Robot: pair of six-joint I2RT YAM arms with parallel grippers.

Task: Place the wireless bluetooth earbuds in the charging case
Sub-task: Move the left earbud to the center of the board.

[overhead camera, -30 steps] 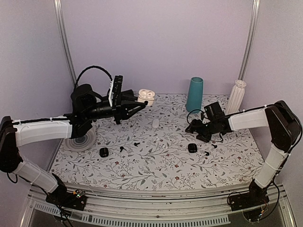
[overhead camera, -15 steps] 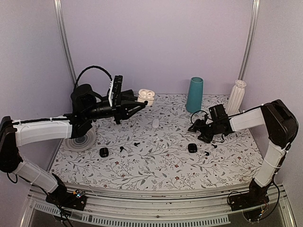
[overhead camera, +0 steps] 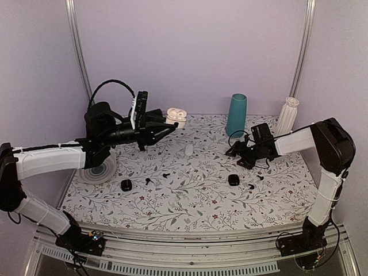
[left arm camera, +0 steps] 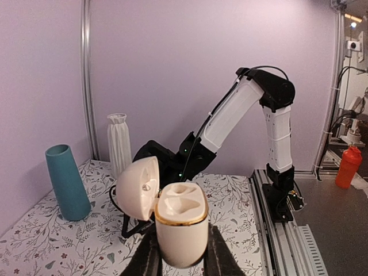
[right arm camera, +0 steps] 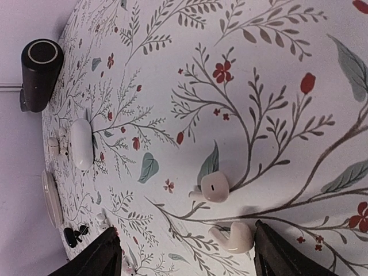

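The left claw [left arm camera: 182, 254] grips the charging case [left arm camera: 181, 224] upright, mouth up, lid swung aside; the right claw [right arm camera: 187, 253] gapes over two white earbuds [right arm camera: 214, 187] lying flat, stems parallel.

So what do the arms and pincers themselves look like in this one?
Both arms, left arm and right arm, have white tubular links with black joints. The left pincer and right pincer are black with two fingers. A black cable loops over the left wrist.
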